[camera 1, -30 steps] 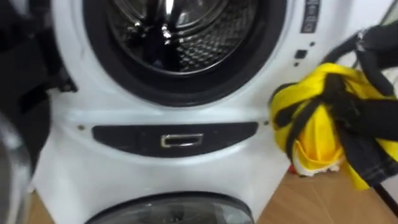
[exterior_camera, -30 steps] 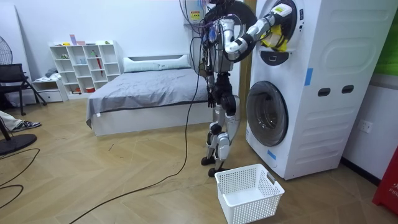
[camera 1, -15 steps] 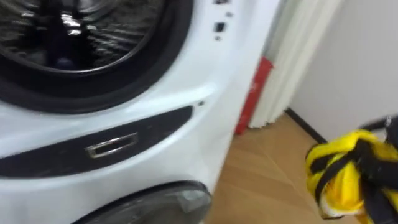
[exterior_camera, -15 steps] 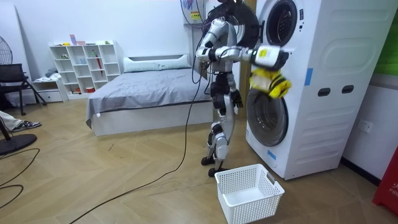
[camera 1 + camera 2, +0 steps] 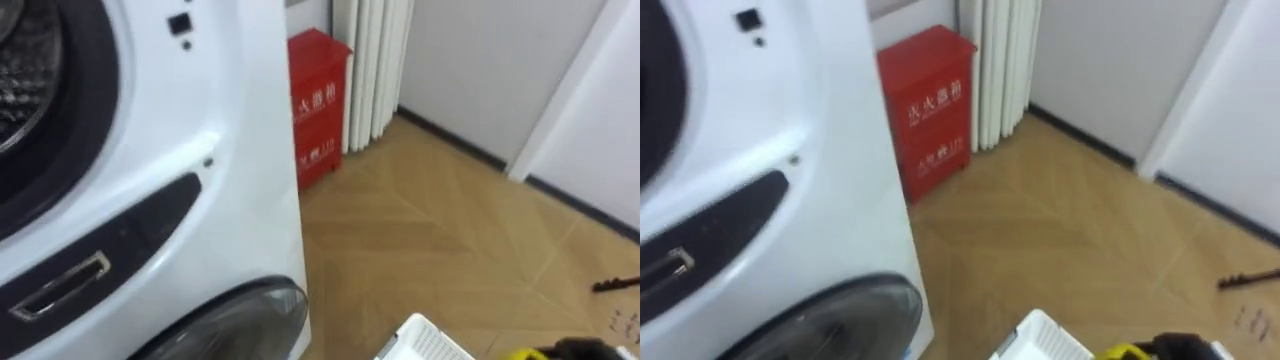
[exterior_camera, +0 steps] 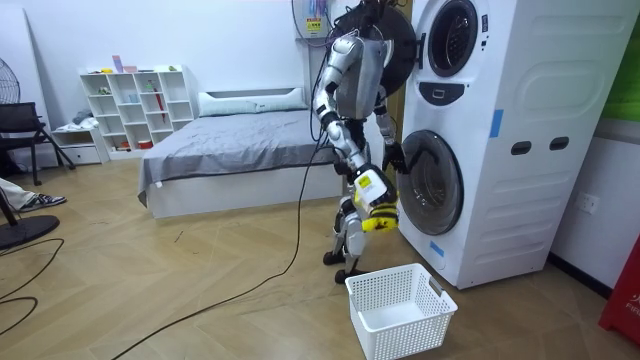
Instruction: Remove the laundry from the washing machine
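The right hand [image 6: 374,203] hangs low with its fingers closed round the yellow garment [image 6: 384,222], a bright, bunched wad crumpled in its grasp. Below the hand, on the wooden floor, stands a white mesh basket [image 6: 398,322]. Just beyond the hand is the stacked washing machine [image 6: 480,150], with a small blue label [image 6: 495,122] too small to read. The left hand [image 6: 394,157] hangs by its lower door. Farther off, a red box [image 5: 318,110] bears white characters.

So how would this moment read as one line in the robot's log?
right hand: shut on yellow garment | garment: out of upper drum, held low near white laundry basket | left hand: by lower washer door
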Robot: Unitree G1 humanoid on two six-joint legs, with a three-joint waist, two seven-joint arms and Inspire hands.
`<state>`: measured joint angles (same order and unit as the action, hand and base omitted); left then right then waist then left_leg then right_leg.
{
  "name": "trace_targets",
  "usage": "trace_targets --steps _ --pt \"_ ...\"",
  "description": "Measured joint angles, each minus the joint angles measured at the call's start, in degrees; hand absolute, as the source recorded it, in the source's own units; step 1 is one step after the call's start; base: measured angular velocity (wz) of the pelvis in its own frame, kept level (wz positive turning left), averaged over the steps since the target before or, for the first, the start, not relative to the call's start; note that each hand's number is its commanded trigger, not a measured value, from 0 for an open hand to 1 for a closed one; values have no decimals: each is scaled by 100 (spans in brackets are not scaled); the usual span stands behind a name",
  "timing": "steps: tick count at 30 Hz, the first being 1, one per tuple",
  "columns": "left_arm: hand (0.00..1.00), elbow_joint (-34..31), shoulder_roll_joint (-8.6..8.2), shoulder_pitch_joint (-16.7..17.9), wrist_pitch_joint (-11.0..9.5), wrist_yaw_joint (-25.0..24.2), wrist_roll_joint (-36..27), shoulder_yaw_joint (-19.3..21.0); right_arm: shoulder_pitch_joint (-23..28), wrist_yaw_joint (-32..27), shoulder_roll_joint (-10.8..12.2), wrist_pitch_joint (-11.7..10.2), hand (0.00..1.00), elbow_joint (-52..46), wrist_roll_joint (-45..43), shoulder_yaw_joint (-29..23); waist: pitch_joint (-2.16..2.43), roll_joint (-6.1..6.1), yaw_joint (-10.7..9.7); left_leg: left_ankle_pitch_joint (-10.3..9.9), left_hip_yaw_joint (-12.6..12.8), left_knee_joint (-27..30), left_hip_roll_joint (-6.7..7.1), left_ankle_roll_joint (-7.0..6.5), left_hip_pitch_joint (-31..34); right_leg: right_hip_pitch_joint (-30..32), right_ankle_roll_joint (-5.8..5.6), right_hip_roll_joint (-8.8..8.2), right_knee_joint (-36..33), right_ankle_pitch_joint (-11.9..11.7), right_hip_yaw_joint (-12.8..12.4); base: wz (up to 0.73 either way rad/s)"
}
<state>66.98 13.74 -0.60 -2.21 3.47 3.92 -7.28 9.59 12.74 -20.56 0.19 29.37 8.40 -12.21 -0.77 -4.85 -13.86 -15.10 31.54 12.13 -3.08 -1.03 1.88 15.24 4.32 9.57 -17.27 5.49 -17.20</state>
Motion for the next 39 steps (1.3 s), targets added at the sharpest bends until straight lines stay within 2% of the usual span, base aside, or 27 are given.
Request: trace_targets --steps 2,4,7,11,14,17,18,19,20,26,30,34,39 --pt "0 16 -15 -77 -68 -1 -18 -84 -238 -160 32 -68 100 303 -1 83 0 -81 -18 -6 -2 107 -5 -12 201 192 -12 -6 -71 -5 2 0" --pt "0 92 -112 -188 -151 -2 -111 -92 -477 -308 34 -223 100 639 -32 96 -5 -229 -27 -4 -20 148 16 -22 446 468 -26 -20 -179 -16 5 0" --pt "0 163 -191 -252 -232 -5 -198 -239 -733 -508 42 -268 100 884 -49 232 0 -374 -11 50 -64 131 80 -101 670 786 -39 -41 -362 -1 -9 0" --pt "0 168 -228 -257 -300 -32 -450 -496 -1208 -720 80 -437 100 1578 -26 535 -1 -449 7 88 -111 140 109 -138 879 1028 -34 -58 -464 -4 22 5" --pt "0 158 -240 -287 -314 -24 -457 -672 -1333 -851 88 -468 100 1754 -3 671 0 -525 9 132 -214 142 140 -158 1020 1142 -33 -113 -472 -5 116 21" --pt "0 160 -243 -355 -322 19 -683 -888 -1427 -1096 115 -553 100 1921 109 782 -19 -622 50 179 -343 135 191 -199 1168 1297 -37 -184 -549 16 221 22" --pt "0 160 -244 -356 -322 31 -703 -898 -1442 -1128 116 -560 84 1944 143 822 -22 -632 49 182 -354 136 196 -202 1183 1314 -37 -194 -562 24 236 13" --pt "0 159 -243 -358 -325 75 -779 -939 -1448 -1176 121 -565 24 1944 190 881 -15 -652 60 196 -372 137 206 -211 1235 1364 -40 -212 -574 28 259 11" --pt "0 160 -243 -367 -325 99 -832 -948 -1458 -1195 136 -568 0 1944 228 886 -16 -655 68 203 -379 136 212 -213 1259 1393 -41 -222 -587 32 269 14" --pt "0 108 -262 -381 -330 169 -1025 -990 -1476 -1440 244 -659 0 1944 563 979 -16 -659 194 252 -529 137 283 -243 1435 1570 -49 -311 -678 89 388 13" --pt "0 66 -287 -367 -332 223 -1127 -1009 -1497 -1533 263 -667 0 1960 693 1106 -17 -657 201 268 -642 133 293 -253 1494 1586 -49 -352 -647 96 494 16" --pt "0 -70 -292 -365 -337 237 -1129 -1106 -1497 -1589 278 -682 0 1977 780 1236 -18 -654 296 268 -687 136 293 -253 1549 1606 -49 -372 -616 108 554 8" --pt "0 -68 -292 -371 -376 264 -1133 -1110 -1498 -1573 346 -682 0 1979 779 1416 -44 -602 313 271 -762 131 293 -249 1581 1611 -19 -406 -627 152 672 12"
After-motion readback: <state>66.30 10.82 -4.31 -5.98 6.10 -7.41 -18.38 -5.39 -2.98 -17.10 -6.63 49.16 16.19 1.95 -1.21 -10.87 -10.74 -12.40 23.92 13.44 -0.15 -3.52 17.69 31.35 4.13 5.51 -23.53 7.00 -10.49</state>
